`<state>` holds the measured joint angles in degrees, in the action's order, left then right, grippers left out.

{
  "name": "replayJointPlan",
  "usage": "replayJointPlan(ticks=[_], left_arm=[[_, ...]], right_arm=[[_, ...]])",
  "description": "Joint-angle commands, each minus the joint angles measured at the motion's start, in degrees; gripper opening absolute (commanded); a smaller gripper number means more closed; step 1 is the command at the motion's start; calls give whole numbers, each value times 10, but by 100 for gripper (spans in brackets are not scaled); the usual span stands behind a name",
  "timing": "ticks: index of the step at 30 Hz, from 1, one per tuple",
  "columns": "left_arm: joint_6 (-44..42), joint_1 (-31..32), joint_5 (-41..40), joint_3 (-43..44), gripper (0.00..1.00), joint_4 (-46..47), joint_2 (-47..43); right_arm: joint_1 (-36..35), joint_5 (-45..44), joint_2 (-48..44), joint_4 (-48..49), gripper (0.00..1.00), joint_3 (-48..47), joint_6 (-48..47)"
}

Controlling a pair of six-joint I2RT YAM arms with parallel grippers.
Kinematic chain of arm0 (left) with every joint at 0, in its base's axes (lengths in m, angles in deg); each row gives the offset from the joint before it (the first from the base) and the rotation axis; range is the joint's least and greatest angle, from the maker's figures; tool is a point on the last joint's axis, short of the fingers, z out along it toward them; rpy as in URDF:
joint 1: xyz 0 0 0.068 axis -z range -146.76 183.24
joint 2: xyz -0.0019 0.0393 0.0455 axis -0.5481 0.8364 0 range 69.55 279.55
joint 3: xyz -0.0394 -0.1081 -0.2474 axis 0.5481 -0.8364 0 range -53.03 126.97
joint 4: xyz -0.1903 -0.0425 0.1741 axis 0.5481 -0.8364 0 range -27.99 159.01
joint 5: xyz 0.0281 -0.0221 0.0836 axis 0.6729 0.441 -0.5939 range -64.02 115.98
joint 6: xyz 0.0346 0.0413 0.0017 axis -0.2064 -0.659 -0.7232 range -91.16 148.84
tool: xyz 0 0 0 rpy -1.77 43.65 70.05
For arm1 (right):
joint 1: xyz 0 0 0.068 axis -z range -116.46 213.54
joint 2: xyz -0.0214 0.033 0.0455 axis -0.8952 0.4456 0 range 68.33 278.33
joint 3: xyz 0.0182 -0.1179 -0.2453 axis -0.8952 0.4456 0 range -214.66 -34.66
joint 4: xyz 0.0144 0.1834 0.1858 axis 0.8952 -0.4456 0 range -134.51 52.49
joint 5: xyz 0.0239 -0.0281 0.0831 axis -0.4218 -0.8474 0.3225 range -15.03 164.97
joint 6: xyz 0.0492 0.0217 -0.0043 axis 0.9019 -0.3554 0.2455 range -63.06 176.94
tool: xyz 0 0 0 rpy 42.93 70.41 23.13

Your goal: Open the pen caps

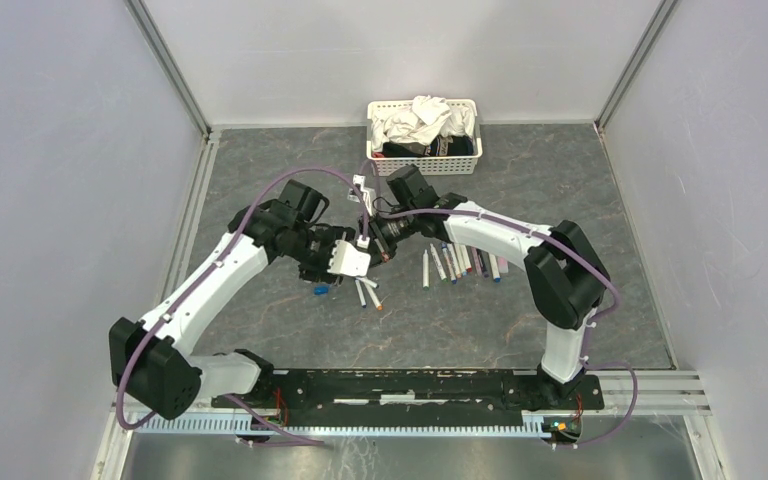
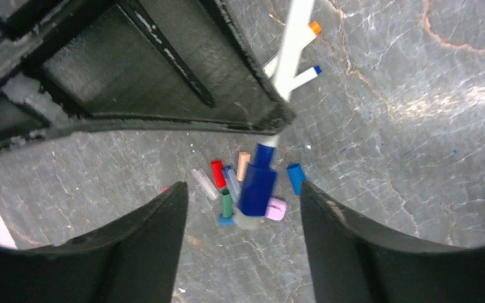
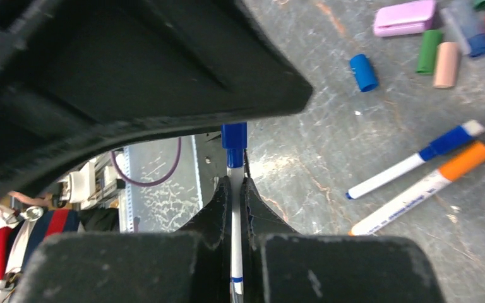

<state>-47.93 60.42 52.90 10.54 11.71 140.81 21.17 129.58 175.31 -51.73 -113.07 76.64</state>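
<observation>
R hand (image 3: 235, 189) clamped on white pen (image 3: 235, 265), its blue cap (image 3: 233, 135) on, poking past the tips. L hand (image 2: 243, 189) apart, fingers (image 2: 145, 246) either side of that cap, not touching. Loose caps (image 2: 230, 183) on desk (image 2: 404, 126) below, two pens (image 3: 413, 161) beside. More pens (image 1: 460, 262) in row near R arm (image 1: 500, 235). Basket (image 1: 425, 163) at far edge w/ white + dark cloths (image 1: 415, 120).

It looked like a robot lab: plain pale walls (image 1: 50, 150) with metal corner posts (image 1: 170, 65) stood around a grey table (image 1: 290, 335), and the cabled left arm (image 1: 215, 275) and right arm (image 1: 500, 235) were bolted to a rail (image 1: 410, 385).
</observation>
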Motion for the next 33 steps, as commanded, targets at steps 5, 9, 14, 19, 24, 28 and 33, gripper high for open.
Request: replayJointPlan(ticks=[5, 9, 14, 19, 24, 28, 33], left_arm=[[-42, 30, -36, 3, 48, 10, 23], [-40, 43, -36, 2, 26, 1, 24], [-29, 48, -39, 12, 2, -2, 26], [-36, 48, -58, 15, 2, -5, 25], [-53, 45, -101, 18, 2, -9, 31], [-79, 11, -117, 28, 2, -9, 42], [-115, -53, -133, 49, 2, 4, 65]], right_arm=[[-6, 69, 12, 30, 0, -18, 21], [-6, 69, 21, 43, 5, -22, 34], [-11, 62, 39, 57, 31, -17, 52], [-13, 65, 44, 49, 22, -12, 41], [-2, 55, 30, -2, 0, 2, -4], [17, 36, 0, -26, 0, 52, -41], [32, -10, -34, -61, 0, 116, -86]])
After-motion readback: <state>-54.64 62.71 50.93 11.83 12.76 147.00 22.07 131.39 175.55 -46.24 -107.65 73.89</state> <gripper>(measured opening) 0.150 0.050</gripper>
